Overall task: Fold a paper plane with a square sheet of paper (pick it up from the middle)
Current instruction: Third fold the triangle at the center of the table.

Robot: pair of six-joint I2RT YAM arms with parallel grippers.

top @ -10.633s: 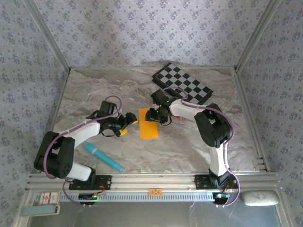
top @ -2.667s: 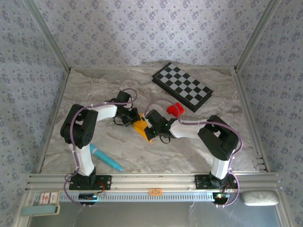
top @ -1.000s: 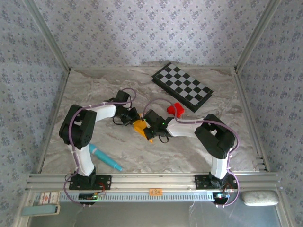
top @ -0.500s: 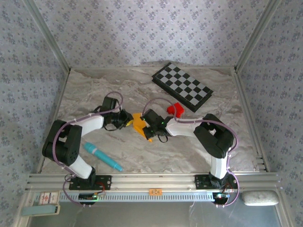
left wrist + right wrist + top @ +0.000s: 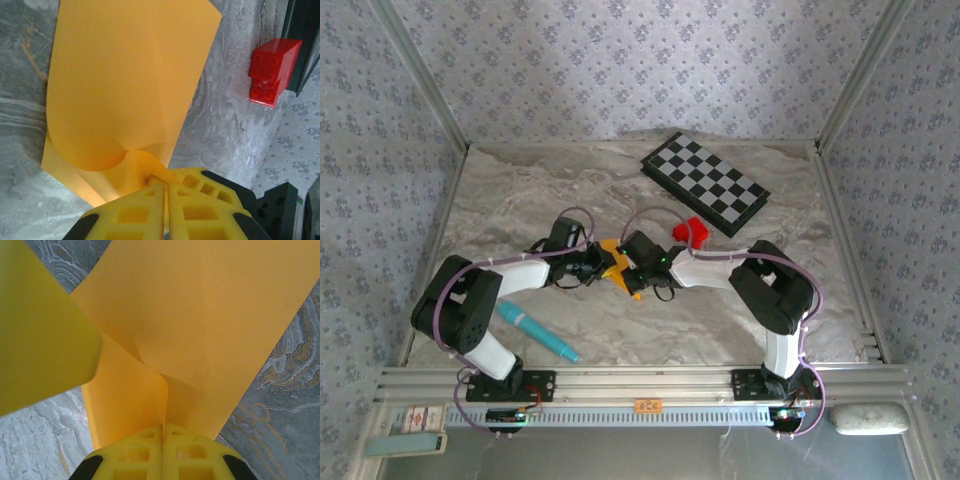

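Grey-veined marble table (image 5: 510, 190) first: the largest thing you have on it is the black-and-white checkerboard (image 5: 705, 183), flat at the far right and skewed to the table's edges. Both arms reach inward and meet mid-table over the sheet of paper (image 5: 620, 278), orange-yellow and partly folded, which sits between the two grippers. From above, its long axis runs on a diagonal, far-left to near-right, with the narrower end toward the near right. Your left gripper (image 5: 601, 267) is shut and empty just above the sheet's left edge. At the left wrist, its fingers (image 5: 145, 210) press together with no paper between them, and the sheet curls up into a rounded flap. Your right gripper (image 5: 632, 264) is clamped on the opposite side, and its wrist camera shows the sheet (image 5: 215, 325) bending up into the closed yellow tips. A teal pen (image 5: 537, 331) lies near the left arm's base, well apart from the paper. A small red block (image 5: 689, 231) sits between sheet and checkerboard, touching neither. Half a second ago the left gripper stood just off the sheet's left edge, and it has since moved in over the paper. The right arm has barely shifted. Ten seconds back the sheet lay flat as a rectangle, long axis running near to far.
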